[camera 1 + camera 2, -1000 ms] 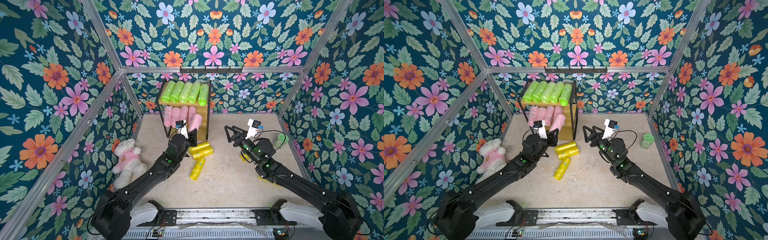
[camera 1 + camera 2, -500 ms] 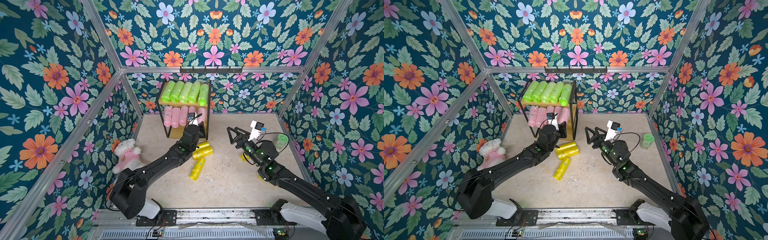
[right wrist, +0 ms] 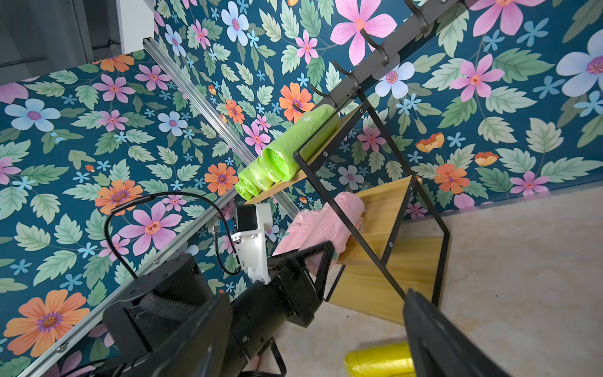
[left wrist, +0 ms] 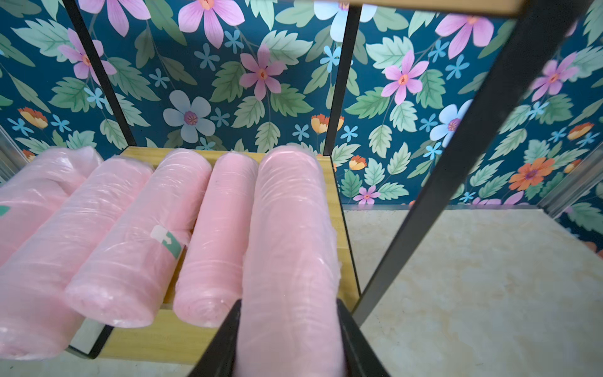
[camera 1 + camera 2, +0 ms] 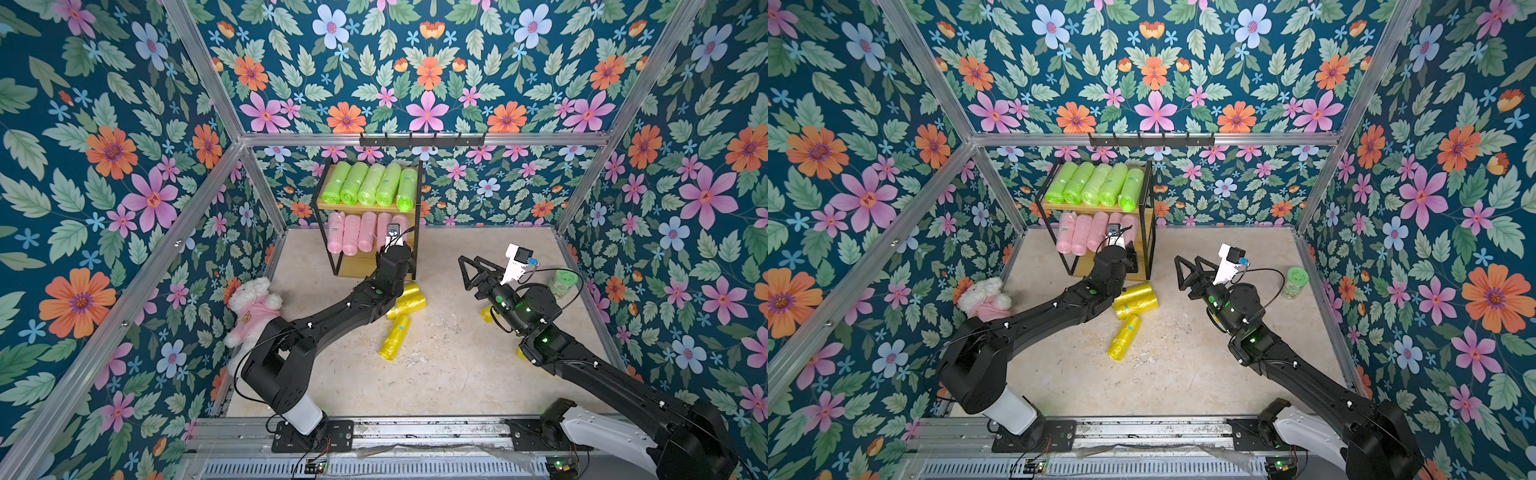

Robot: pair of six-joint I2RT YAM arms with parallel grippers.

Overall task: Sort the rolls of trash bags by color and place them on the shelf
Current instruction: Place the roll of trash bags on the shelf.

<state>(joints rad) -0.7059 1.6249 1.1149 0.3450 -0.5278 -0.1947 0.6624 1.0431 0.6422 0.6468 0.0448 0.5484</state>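
Observation:
The shelf (image 5: 358, 266) stands at the back wall, with several lime green rolls (image 5: 370, 185) on its top board. On the middle board (image 4: 156, 339) several pink rolls (image 4: 130, 235) lie side by side. My left gripper (image 4: 288, 305) is shut on one more pink roll (image 4: 290, 228), which rests at the right end of that row, inside the frame. Two yellow rolls (image 5: 409, 298) lie on the floor under my left forearm, and a third (image 5: 394, 337) lies nearer the front. Another yellow roll (image 5: 487, 313) shows beside my right arm. My right gripper (image 5: 467, 270) hangs open and empty above the floor, right of the shelf.
A white teddy bear in pink (image 5: 251, 307) leans on the left wall. A green-lidded jar (image 5: 563, 283) stands by the right wall. A black hook rail (image 5: 422, 139) runs above the shelf. The shelf's black front post (image 4: 456, 169) is close to the held roll.
My left arm has reached forward from in front of the shelf and carried the pink roll onto the middle board. My right gripper has drifted slightly right and stays open.

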